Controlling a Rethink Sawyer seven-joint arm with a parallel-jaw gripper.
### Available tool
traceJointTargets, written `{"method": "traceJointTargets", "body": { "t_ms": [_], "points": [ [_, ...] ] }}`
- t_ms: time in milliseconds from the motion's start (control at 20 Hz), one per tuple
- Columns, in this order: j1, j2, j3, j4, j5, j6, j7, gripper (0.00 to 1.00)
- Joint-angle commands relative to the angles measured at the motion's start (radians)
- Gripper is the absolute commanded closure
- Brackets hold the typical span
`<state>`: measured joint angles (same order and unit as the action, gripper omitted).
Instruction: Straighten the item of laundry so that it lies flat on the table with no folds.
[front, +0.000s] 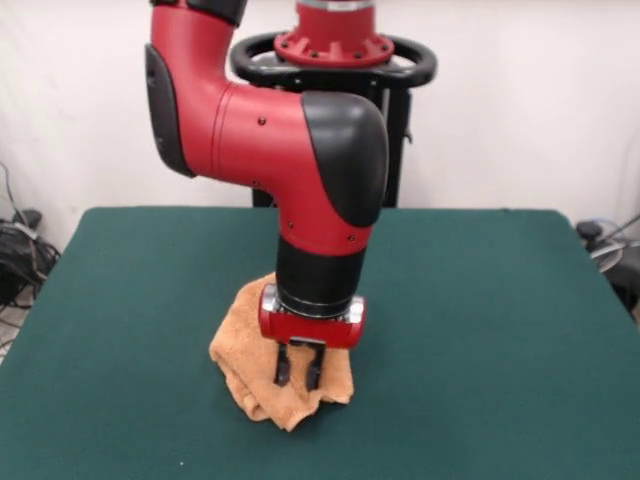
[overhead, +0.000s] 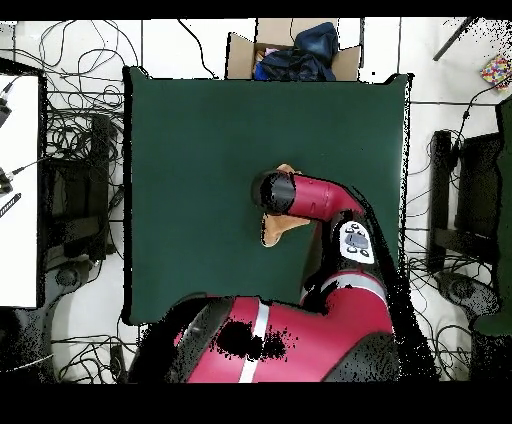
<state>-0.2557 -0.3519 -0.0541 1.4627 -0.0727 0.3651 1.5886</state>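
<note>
The gripper (front: 298, 372) points straight down over the towel (front: 245, 385), its two dark fingers (front: 283, 368) standing a narrow gap apart with their tips low against the bunched cloth. Whether any fabric is pinched between them cannot be told from the front view, and the overhead view hides the fingers under the wrist. Above the fingers sits a red wrist collar with silver ends, then a black cylindrical segment, then a thick red link capped in glossy black. The arm (front: 260, 130) bends at an elbow high on the picture's left in the front view and drops vertically to the cloth.

From overhead, the arm (overhead: 320, 200) reaches from the base at the bottom across the table (overhead: 180, 150), its last link ending over the towel (overhead: 272, 230) near the table's middle.

The towel is orange-tan terry, soft and nubbly, and lies crumpled in a small heap with several folds and overlapping layers; one rounded lobe pokes out towards the camera in the front view. It rests on the dark green, felt-like table top (front: 480, 330), well apart from every edge.

Beyond the table's far edge in the overhead view stands an open cardboard box (overhead: 240, 55) holding dark blue cloth (overhead: 300, 52). Tangled cables (overhead: 85, 130) lie on the floor beside the table.
</note>
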Motion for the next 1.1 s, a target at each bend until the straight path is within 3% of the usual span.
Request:
{"method": "traceJointTargets", "body": {
  "t_ms": [50,350,750,1100],
  "points": [
    [-0.013,-0.002,0.087,0.107,-0.001,0.043,0.107,1.0],
    [-0.016,-0.159,0.124,0.198,0.049,0.139,0.121,1.0],
    [-0.084,-0.296,0.15,0.309,0.036,0.242,0.044,1.0],
    [-0.102,-0.398,0.177,0.419,0.046,0.291,0.055,1.0]
  ]
}}
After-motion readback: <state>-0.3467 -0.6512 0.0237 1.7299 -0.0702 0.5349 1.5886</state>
